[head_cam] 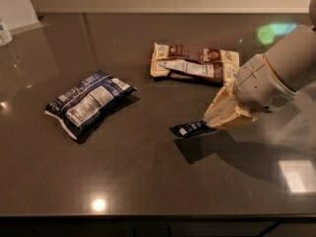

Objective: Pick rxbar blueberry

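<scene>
The rxbar blueberry (190, 130) is a small dark navy wrapper with white text. It hangs clear of the dark countertop, with its shadow on the surface below it. My gripper (213, 120) comes in from the right on a grey-white arm. Its cream fingers (224, 113) are shut on the bar's right end, and the left end sticks out free.
A puffy blue-and-white chip bag (89, 102) lies at the left. One brown-and-cream package lies behind the gripper. A white container (5, 32) stands at the far left edge. The counter's front edge (148, 215) runs along the bottom.
</scene>
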`<move>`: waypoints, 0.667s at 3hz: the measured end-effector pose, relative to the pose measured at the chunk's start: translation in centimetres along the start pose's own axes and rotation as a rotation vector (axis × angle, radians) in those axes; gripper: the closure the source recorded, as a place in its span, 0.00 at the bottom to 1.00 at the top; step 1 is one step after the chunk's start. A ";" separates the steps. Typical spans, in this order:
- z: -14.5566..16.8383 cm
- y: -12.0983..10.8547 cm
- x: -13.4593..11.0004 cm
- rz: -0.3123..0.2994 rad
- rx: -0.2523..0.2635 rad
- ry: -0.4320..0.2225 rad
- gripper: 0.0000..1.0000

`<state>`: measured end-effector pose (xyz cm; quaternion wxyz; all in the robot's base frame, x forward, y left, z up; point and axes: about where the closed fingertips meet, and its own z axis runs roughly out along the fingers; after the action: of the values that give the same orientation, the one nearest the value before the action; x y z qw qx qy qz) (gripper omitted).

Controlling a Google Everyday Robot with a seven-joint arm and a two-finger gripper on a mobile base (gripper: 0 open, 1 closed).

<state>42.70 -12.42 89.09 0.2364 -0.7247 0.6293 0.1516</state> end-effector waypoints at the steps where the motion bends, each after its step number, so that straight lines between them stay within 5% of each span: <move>1: -1.9 -1.6 -1.9 0.004 0.052 -0.013 1.00; 2: -4.3 -2.8 -4.0 -0.004 0.105 -0.039 1.00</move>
<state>44.50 -11.08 95.20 0.2867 -0.7093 0.6302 0.1321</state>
